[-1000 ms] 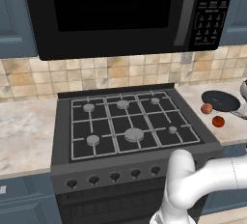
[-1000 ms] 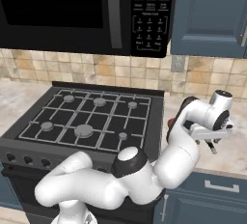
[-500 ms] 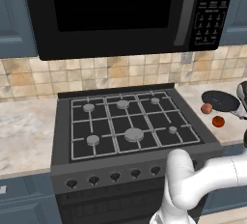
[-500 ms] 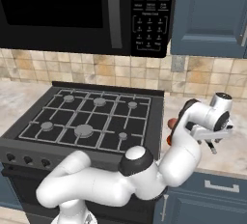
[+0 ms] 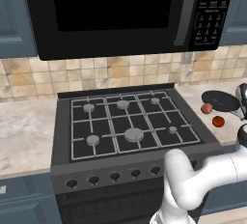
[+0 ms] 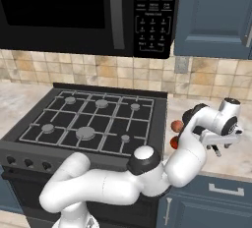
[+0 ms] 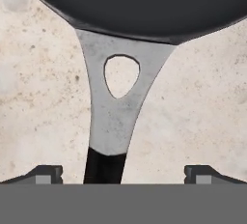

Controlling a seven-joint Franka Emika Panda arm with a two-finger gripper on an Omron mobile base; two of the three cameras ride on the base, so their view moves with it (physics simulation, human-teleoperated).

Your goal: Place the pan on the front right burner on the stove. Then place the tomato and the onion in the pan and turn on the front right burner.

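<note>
Speckled beige counter [image 7: 202,112] under pan [image 7: 144,6], beside stove [image 5: 125,121].

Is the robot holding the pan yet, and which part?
No, nothing is held. The open end effector hovers over the pan, its handle between the fingertips.

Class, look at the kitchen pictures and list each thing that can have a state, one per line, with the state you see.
pan: on the counter right of the stove, empty, not held
tool: open, its tips either side of the pan's handle
tomato: on the counter, outside the pan
onion: on the counter beside the pan's rim
front right burner: bare, no flame seen
stove: nothing on its grates
</note>
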